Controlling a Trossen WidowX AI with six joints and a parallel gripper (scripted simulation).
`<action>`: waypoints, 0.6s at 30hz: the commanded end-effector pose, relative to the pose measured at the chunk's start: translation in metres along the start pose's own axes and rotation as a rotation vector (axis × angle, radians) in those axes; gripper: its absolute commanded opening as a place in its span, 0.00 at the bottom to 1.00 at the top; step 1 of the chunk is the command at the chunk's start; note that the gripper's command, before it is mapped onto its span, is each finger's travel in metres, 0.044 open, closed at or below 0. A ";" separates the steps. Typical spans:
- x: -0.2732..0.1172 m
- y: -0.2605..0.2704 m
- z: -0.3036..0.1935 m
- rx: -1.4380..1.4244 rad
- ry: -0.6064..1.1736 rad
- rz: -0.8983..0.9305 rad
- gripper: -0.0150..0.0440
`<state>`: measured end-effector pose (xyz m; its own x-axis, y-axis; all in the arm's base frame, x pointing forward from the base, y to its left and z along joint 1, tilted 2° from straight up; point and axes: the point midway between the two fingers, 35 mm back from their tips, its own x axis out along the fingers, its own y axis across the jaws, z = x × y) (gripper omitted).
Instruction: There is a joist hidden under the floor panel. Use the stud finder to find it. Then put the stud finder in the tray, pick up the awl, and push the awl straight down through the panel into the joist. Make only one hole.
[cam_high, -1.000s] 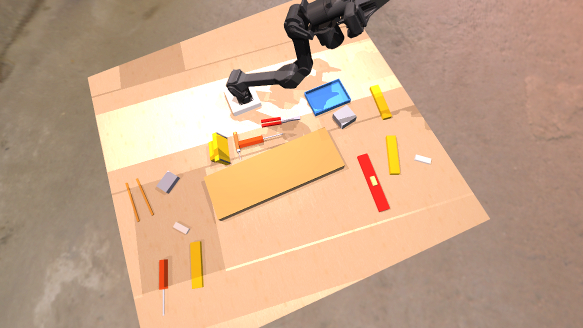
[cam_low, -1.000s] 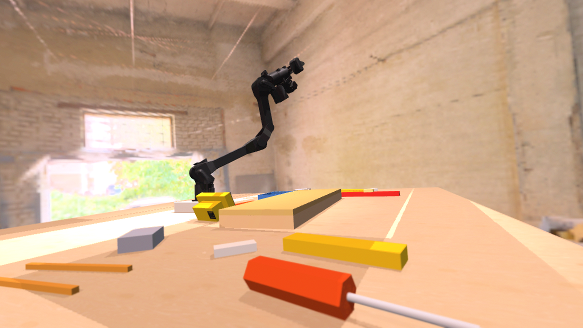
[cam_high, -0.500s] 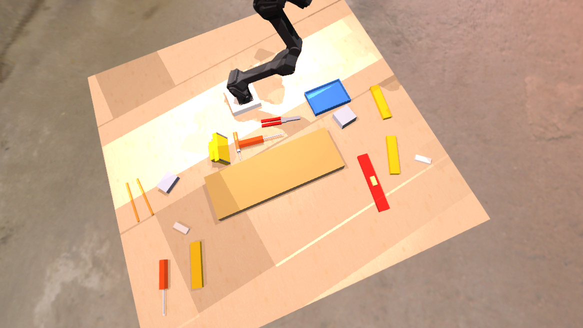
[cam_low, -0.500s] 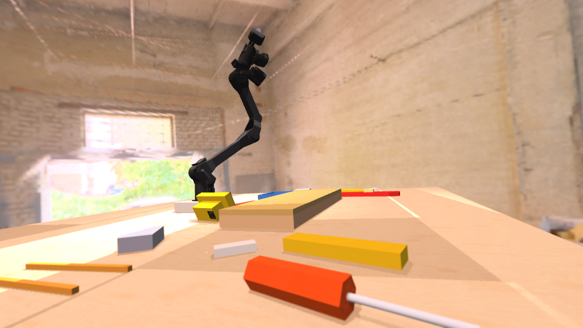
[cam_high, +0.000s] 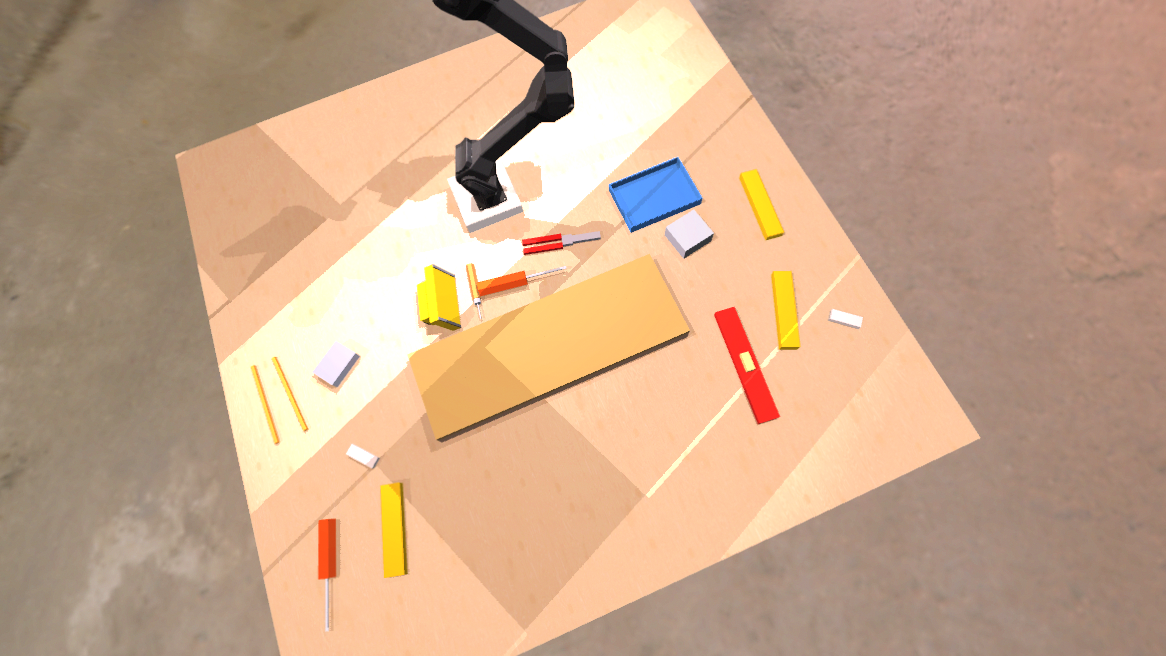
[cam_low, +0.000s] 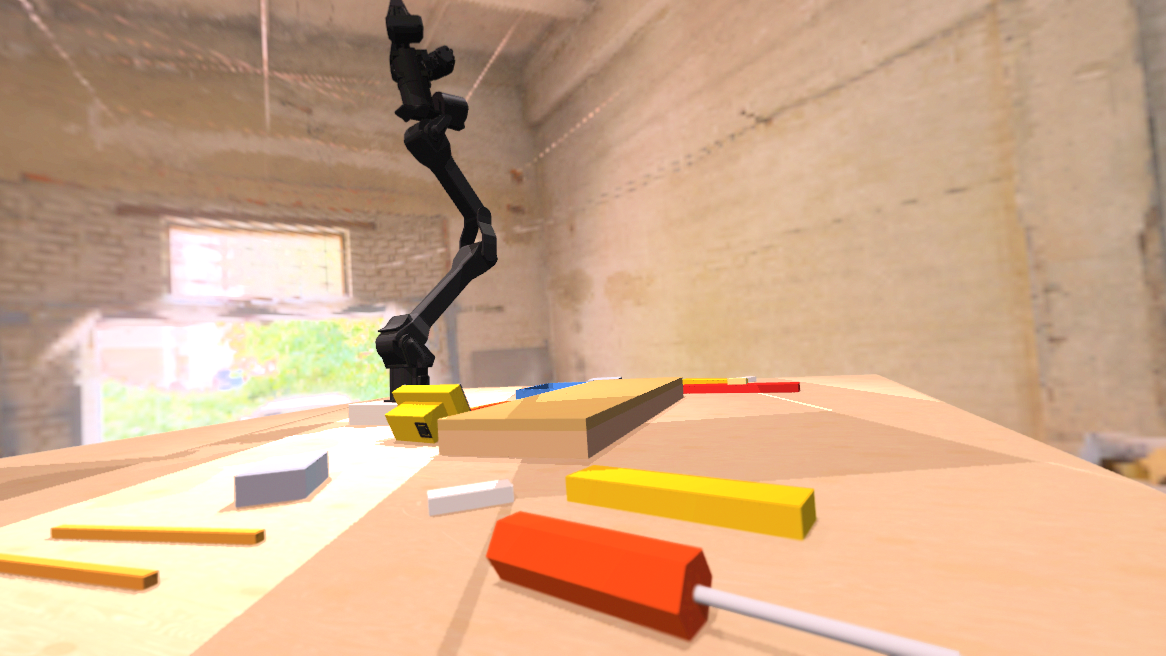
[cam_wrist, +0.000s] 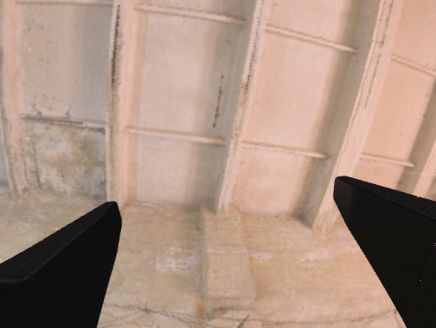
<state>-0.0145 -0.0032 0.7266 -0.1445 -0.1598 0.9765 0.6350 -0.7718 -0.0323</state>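
Note:
The yellow stud finder (cam_high: 443, 298) (cam_low: 425, 412) rests tilted beside the left back edge of the floor panel (cam_high: 570, 334) (cam_low: 562, 407). The awl (cam_high: 472, 282), with a thin orange handle and short metal tip, lies just right of the stud finder, against the handle end of an orange screwdriver (cam_high: 503, 283). The blue tray (cam_high: 654, 195) (cam_low: 534, 392) stands empty behind the panel's right end. My gripper (cam_wrist: 228, 200) is open and empty, raised high above the table and pointing up; the wrist view shows only ceiling and wall between the fingers. The joist is hidden. No hole is visible in the panel.
Red-handled pliers (cam_high: 560, 242) lie behind the panel. A grey block (cam_high: 689, 232) stands by the tray, another (cam_high: 335, 364) at left near two orange sticks (cam_high: 290, 394). A red level (cam_high: 746, 364) and yellow bars (cam_high: 786, 310) lie right. A second screwdriver (cam_high: 326, 549) (cam_low: 599, 571) lies front left.

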 end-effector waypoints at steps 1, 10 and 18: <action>0.000 0.033 -0.042 -0.034 0.104 0.108 1.00; -0.033 0.139 -0.146 -0.185 0.345 0.478 1.00; -0.105 0.238 -0.208 -0.308 0.449 0.891 1.00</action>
<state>-0.0199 -0.2632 0.6077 -0.0809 -0.8417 0.5339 0.4916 -0.4997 -0.7132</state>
